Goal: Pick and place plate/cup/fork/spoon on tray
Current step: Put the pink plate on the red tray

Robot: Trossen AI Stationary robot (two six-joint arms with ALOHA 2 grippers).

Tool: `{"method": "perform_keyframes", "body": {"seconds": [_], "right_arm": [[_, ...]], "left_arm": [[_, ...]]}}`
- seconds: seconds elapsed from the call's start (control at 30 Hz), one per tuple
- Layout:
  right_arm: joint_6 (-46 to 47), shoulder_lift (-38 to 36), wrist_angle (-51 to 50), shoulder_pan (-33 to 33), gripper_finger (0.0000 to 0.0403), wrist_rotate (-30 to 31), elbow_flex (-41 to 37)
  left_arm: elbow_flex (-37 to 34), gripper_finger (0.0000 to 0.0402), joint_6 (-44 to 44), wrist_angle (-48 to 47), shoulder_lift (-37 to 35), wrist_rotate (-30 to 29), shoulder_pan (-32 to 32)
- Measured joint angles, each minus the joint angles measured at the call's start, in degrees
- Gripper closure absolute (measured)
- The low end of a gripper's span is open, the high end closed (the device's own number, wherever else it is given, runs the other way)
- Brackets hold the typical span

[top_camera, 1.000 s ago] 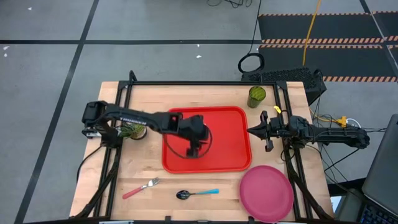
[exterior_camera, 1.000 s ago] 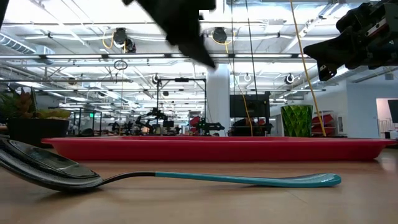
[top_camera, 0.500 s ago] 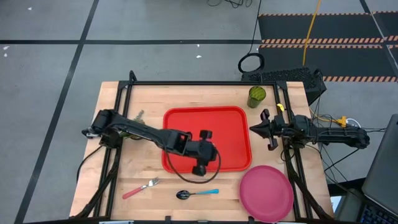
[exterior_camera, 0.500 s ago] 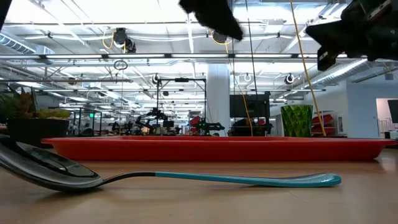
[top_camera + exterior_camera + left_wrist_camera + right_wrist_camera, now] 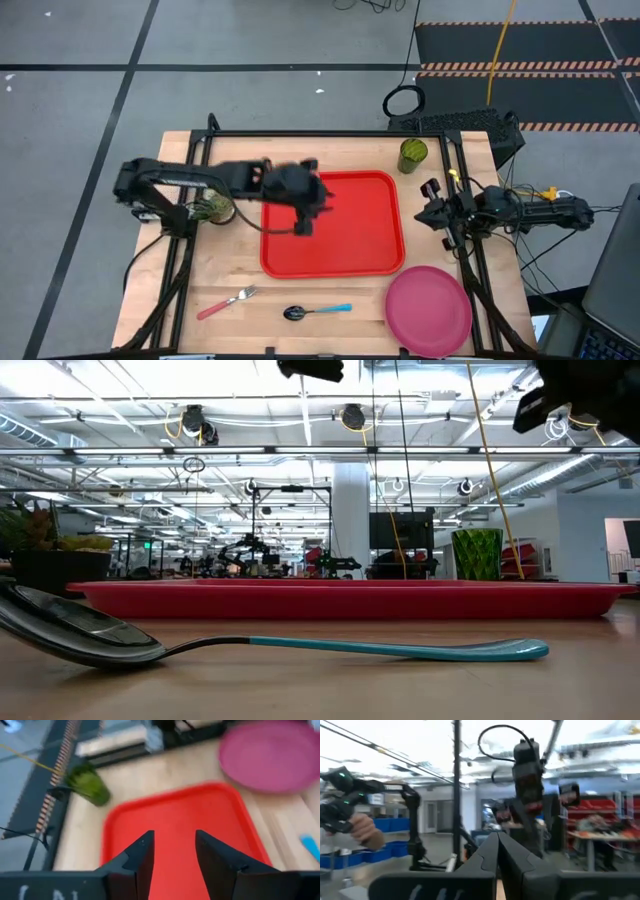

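Observation:
The red tray (image 5: 345, 245) lies mid-table with nothing on it. My left gripper (image 5: 310, 205) hangs open, high above the tray's left part (image 5: 172, 855), touching nothing. The green cup (image 5: 412, 155) stands upright on the table past the tray's far right corner. The pink plate (image 5: 430, 310) lies flat at the near right corner. The pink-handled fork (image 5: 228, 302) and the blue-handled spoon (image 5: 318, 311) lie on the wood near the front edge. My right gripper (image 5: 428, 212) is shut and empty at the tray's right side, tipped upward (image 5: 497, 845).
A small potted plant (image 5: 212, 208) stands left of the tray, under my left arm. A black frame (image 5: 330, 133) runs along the table's far and side edges. Bare wood lies between tray and front edge. In the right wrist view a person's hand (image 5: 365, 832) shows in the room beyond.
My left gripper, open throughout, swung from above the tray's middle toward the near edge, then back toward the tray's far left while rising. My right gripper, still shut, has tipped upward and risen a little, drawing slightly toward the table's right edge. No tableware has moved.

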Motion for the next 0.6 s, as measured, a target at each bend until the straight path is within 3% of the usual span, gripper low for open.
{"method": "perform_keyframes", "body": {"seconds": [0.17, 0.33, 0.6], "right_arm": [[0.1, 0.3, 0.6, 0.0, 0.0403, 0.1, 0.0], [0.6, 0.8, 11.0, 0.0, 0.0392, 1.4, 0.3], [-0.5, 6.4, 11.1, 0.0, 0.0282, 3.0, 9.2]], "left_arm": [[-12.9, 0.0257, -2.5, 15.2, -9.0, 2.6, 2.4], [-23.9, 0.0257, -4.2, 28.2, -16.2, 2.0, 2.2], [-33.4, 0.0257, -5.2, 39.1, -22.3, 1.8, 1.9]]}}
